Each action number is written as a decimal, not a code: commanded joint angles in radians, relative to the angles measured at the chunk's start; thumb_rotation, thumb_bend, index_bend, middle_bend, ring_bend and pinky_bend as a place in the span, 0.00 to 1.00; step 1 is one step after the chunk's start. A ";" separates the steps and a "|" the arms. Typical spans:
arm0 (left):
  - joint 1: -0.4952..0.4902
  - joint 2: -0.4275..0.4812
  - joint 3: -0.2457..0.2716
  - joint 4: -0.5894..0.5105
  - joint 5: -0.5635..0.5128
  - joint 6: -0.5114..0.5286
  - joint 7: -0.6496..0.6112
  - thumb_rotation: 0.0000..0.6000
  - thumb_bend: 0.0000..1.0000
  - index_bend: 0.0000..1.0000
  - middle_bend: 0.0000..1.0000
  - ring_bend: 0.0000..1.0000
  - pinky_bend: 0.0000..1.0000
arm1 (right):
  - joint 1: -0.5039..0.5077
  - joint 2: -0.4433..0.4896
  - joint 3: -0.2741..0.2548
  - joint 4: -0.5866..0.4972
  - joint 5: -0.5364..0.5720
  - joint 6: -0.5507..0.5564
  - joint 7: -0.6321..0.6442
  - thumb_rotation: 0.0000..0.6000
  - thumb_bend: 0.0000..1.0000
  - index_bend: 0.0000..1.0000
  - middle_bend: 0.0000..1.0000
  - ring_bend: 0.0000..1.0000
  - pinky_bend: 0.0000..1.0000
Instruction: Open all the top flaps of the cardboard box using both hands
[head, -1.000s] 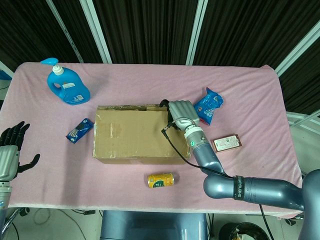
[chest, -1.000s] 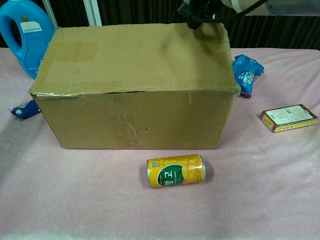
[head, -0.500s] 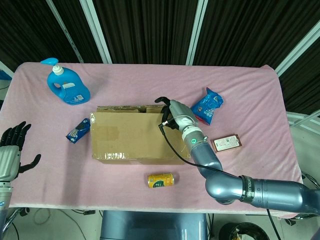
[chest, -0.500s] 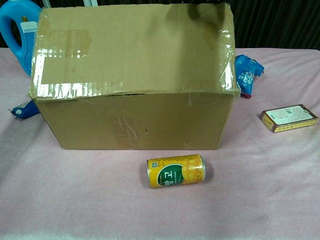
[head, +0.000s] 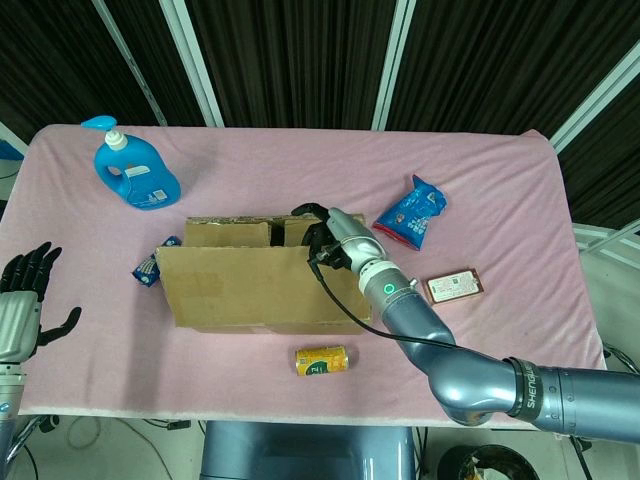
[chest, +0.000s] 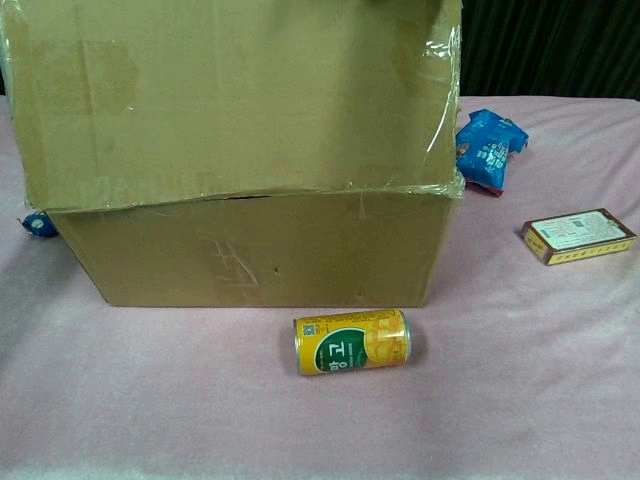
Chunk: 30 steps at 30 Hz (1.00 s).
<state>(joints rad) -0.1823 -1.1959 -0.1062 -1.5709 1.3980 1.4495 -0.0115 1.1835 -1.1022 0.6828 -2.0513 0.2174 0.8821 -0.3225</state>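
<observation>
Box: cardboard box near the middle of the pink table, just behind the yellow can.
Near flap: large front flap lifted to roughly upright, hinged on the front edge, filling the upper left of the chest view; tape shining along its side.
Right hand: right hand at the flap's upper right corner, fingers curled over the edge, apparently gripping it.
Left hand: left hand over the left end of the table, well apart from the box, fingers spread wide, holding nothing.
Done: one long flap raised, though not yet folded fully outward.
Left: inner flaps visible in the opening, seemingly lying low; far flap hard to tell; left hand not yet at work.
Nearby: blue bottle at back left, blue packet beside the right arm, small flat box at right, dark blue packet touching the box's left end.
</observation>
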 joint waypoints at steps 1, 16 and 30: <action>0.000 -0.001 0.000 0.001 0.001 0.000 0.000 1.00 0.28 0.00 0.00 0.00 0.00 | 0.007 0.036 0.009 -0.027 0.034 -0.038 0.006 1.00 1.00 0.20 0.53 0.57 0.44; 0.003 -0.003 -0.001 0.005 0.013 0.005 0.001 1.00 0.28 0.00 0.00 0.00 0.00 | 0.015 0.209 -0.013 -0.074 0.095 -0.197 0.049 1.00 1.00 0.18 0.49 0.56 0.36; 0.005 -0.001 -0.001 0.003 0.014 0.003 0.000 1.00 0.28 0.00 0.00 0.00 0.00 | 0.002 0.261 -0.078 -0.078 -0.012 -0.283 0.126 1.00 1.00 0.16 0.46 0.53 0.33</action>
<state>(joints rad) -0.1772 -1.1973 -0.1077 -1.5677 1.4123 1.4521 -0.0110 1.1843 -0.8454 0.6087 -2.1275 0.2100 0.6032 -0.2002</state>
